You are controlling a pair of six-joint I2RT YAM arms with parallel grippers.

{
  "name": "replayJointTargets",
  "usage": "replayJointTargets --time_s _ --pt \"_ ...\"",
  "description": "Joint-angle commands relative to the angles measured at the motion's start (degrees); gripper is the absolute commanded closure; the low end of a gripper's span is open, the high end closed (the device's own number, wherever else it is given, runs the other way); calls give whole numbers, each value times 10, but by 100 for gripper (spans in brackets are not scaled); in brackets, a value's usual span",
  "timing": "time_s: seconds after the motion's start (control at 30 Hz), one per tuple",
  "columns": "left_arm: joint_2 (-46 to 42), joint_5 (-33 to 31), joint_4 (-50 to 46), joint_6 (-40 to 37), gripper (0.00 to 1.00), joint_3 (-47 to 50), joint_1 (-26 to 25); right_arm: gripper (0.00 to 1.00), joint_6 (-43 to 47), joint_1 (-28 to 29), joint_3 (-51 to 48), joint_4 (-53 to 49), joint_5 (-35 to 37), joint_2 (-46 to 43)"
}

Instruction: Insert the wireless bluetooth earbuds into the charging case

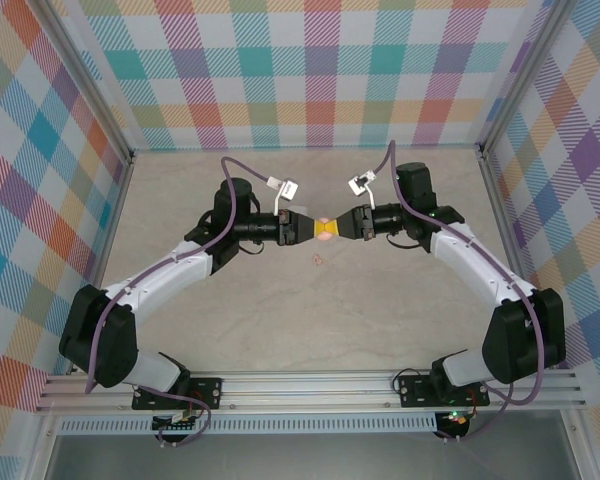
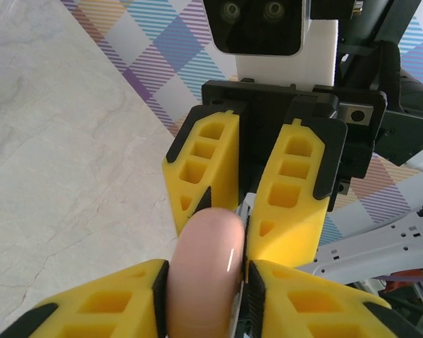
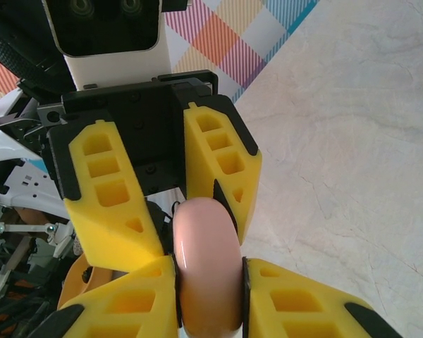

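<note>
A glossy salmon-pink rounded object hangs in mid-air over the table's middle, held by my right gripper. My left gripper comes from the left, its pads opening around the pink object. My right gripper faces it from the right and is shut on the same pink object, pads pressed on both sides. The two grippers meet tip to tip. I cannot tell whether this pink object is the charging case. A thin white edge shows beside it in the left wrist view. The earbuds are out of view.
A tiny pinkish bit lies on the beige marbled table just below the grippers. Checkered walls enclose the back and sides, with metal frame posts at the corners.
</note>
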State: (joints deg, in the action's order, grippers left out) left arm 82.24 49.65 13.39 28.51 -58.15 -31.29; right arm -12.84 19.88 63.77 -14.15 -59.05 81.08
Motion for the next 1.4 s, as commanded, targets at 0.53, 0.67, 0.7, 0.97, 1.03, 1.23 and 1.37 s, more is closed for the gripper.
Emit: replayJointTargets --time_s 0.53,0.67,0.7,0.97,1.03,1.23,1.37 --pt "-18 23 26 11 48 7 -1 79 -31 2 10 56 -16 -25" --pt "-12 23 32 16 48 8 -3 79 -32 2 10 56 -20 -24" --pt "-11 21 33 17 48 7 -2 79 -32 3 10 56 -21 -24" --pt "-2 17 41 23 51 0 -8 78 -33 3 4 58 -30 -22" --pt "3 18 44 25 53 -1 -10 78 -34 3 2 60 -30 -23" --pt "11 15 51 30 55 -5 -17 78 -32 3 0 58 -25 -24" --pt "13 13 52 30 55 -5 -18 78 -32 3 1 56 -21 -24"
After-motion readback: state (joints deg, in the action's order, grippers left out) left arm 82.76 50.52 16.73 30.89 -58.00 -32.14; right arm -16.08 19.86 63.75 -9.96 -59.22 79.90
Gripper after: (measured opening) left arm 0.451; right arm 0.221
